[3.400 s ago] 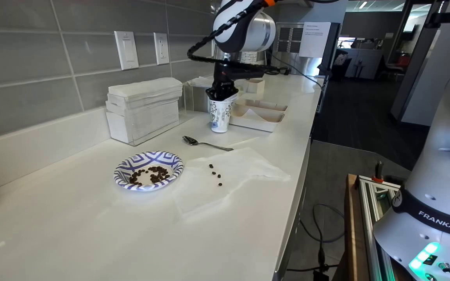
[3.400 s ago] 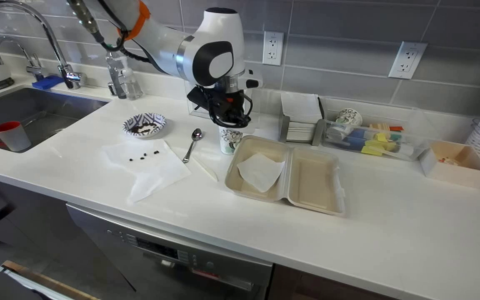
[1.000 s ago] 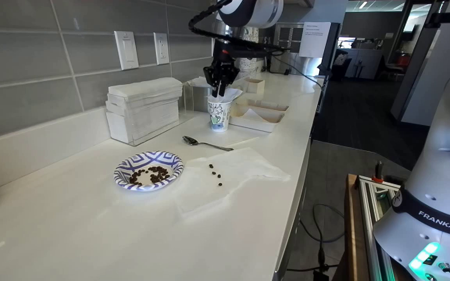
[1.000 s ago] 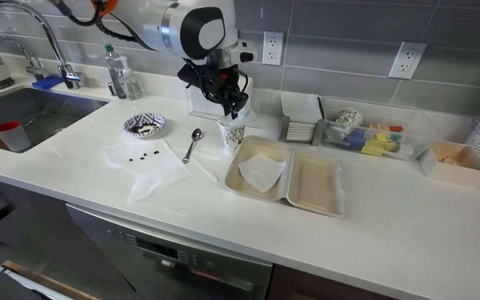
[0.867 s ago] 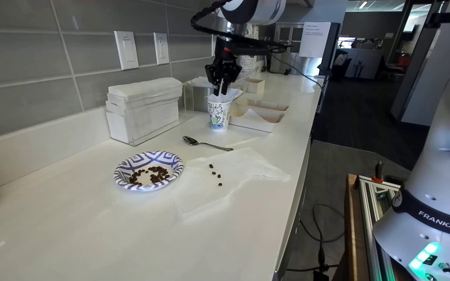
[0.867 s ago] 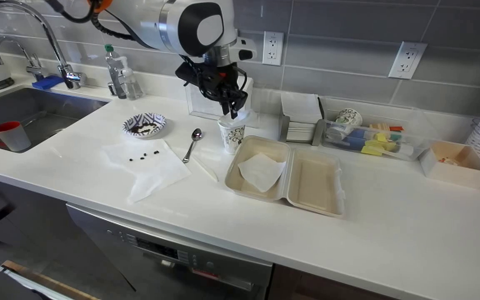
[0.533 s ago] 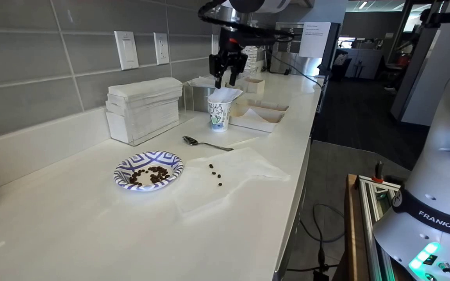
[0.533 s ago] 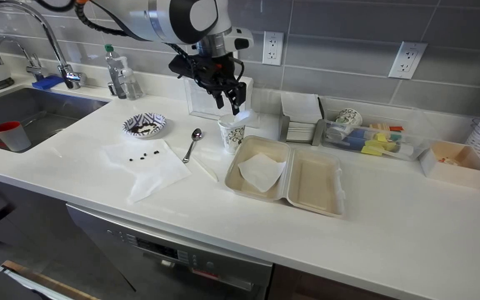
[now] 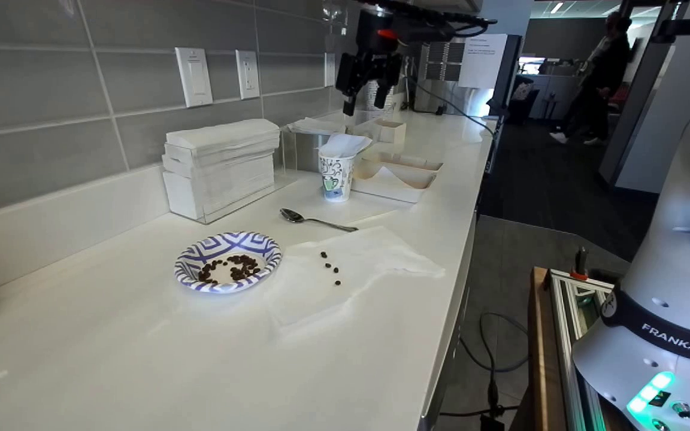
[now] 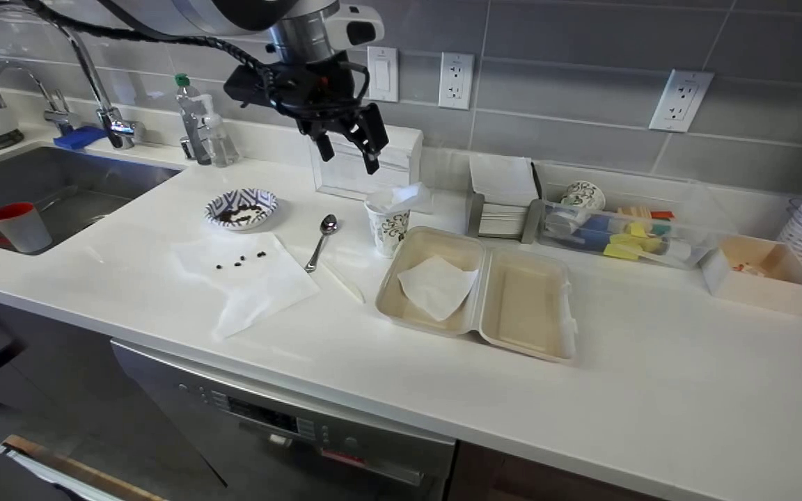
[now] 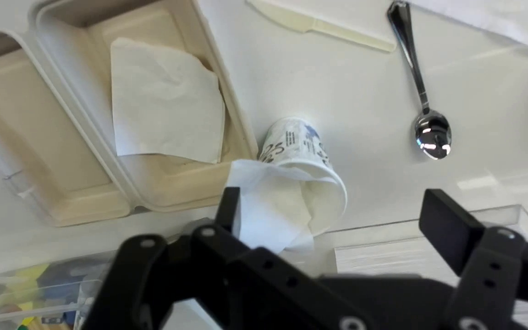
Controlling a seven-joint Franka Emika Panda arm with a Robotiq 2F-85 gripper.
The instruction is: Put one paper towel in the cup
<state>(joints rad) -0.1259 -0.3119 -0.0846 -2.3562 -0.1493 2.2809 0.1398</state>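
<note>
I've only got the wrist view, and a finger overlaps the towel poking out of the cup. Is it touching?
Observer: No, both exterior views show a gap between the gripper and the paper towel below.
Operator: Is anything on the white sheet cut off at my top right?
Observer: Yes, a few dark beans, outside your picture.
Operator: What else nearby am I missing?
Observer: A blue-patterned bowl, near that sheet.

The cup point(image 9: 337, 181) is showing smooth printed paper, the towel point(image 11: 271, 201) thin, matt, creased paper. The spoon point(image 11: 432, 131) is gleaming like polished metal, while the knife point(image 11: 323, 28) is looking like dull plastic. The table point(image 10: 651, 390) is looking smooth and glossy, the tool point(image 9: 365, 105) matt.
</note>
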